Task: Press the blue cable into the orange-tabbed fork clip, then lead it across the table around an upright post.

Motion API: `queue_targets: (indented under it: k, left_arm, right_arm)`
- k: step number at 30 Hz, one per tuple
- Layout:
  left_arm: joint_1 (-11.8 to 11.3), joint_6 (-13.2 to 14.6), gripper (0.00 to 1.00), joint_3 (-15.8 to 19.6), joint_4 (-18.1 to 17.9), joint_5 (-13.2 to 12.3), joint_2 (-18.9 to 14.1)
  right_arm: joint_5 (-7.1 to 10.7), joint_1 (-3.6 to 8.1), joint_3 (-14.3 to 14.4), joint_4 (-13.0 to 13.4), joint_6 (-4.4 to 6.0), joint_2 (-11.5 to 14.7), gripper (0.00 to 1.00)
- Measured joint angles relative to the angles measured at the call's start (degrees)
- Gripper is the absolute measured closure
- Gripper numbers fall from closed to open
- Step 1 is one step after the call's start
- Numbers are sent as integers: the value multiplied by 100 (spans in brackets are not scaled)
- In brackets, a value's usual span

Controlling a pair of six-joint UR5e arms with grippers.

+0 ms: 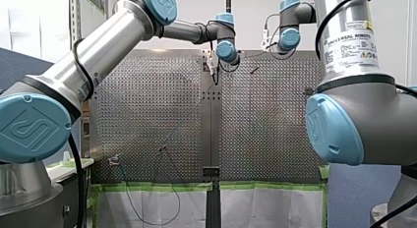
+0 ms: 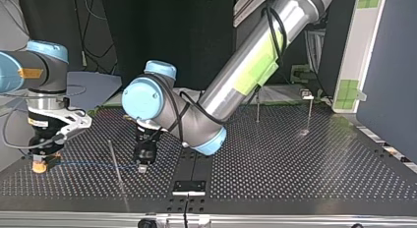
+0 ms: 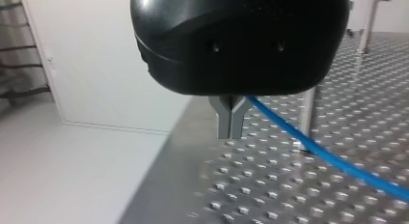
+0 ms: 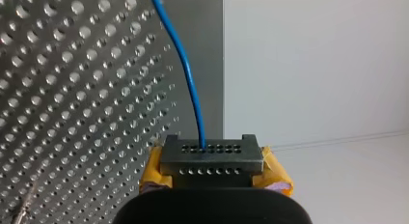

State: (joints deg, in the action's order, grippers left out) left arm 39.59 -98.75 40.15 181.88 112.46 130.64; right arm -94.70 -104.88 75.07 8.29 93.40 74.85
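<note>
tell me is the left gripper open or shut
Shut on the blue cable: in the left wrist view the metal fingers of my left gripper meet with no gap, and the cable runs out from them.

**Bright room, glare on bare metal**

Overhead light washes the tabletop [image 1: 147, 105] pale in the front view. The top view is dimmer, with highlights streaking my left arm [image 2: 231, 90]. The black housing of my left gripper [image 3: 230, 135] sits in shade against a bright white wall [image 3: 106, 64].

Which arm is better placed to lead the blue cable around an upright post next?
Probably left: my left gripper pinches the blue cable right beside an upright post; my right gripper holds it farther off.
</note>
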Motion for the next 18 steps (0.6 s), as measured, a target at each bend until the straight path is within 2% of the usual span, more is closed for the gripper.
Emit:
queue_targets:
  k: [10,18]
  left_arm:
    - [4,-10,100,-454,2,-1,202]
    - [8,-23,100,-381,-27,-1,341]
  right_arm:
    - [45,132,3,4,9,-37,100]
    - [319,185,4,24,105,-120,100]
